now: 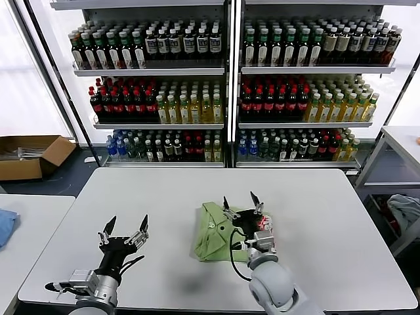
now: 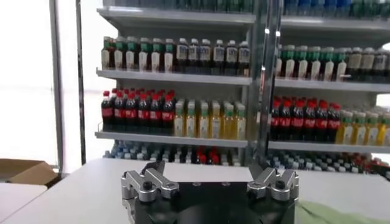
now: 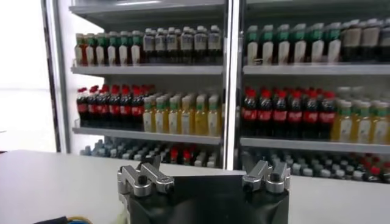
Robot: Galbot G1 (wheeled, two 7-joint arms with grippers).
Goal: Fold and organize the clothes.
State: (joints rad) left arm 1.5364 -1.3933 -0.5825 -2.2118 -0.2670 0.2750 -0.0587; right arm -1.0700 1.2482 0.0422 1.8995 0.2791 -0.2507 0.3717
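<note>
The light green polo shirt (image 1: 215, 231) lies folded in a compact bundle on the white table (image 1: 164, 203), right of centre, with its red-and-white patch (image 1: 265, 224) showing at its right side. My right gripper (image 1: 239, 203) is open and empty, raised above the shirt with its fingers pointing forward. My left gripper (image 1: 125, 227) is open and empty, raised over the bare table to the left of the shirt. A corner of the green shirt shows in the left wrist view (image 2: 341, 214). Both wrist views look out at the shelves.
Drink shelves (image 1: 230, 85) with many bottles stand behind the table. A cardboard box (image 1: 29, 156) lies on the floor at the far left. A blue cloth (image 1: 5, 226) lies on a side table at left. A grey-white cloth (image 1: 405, 211) sits at right.
</note>
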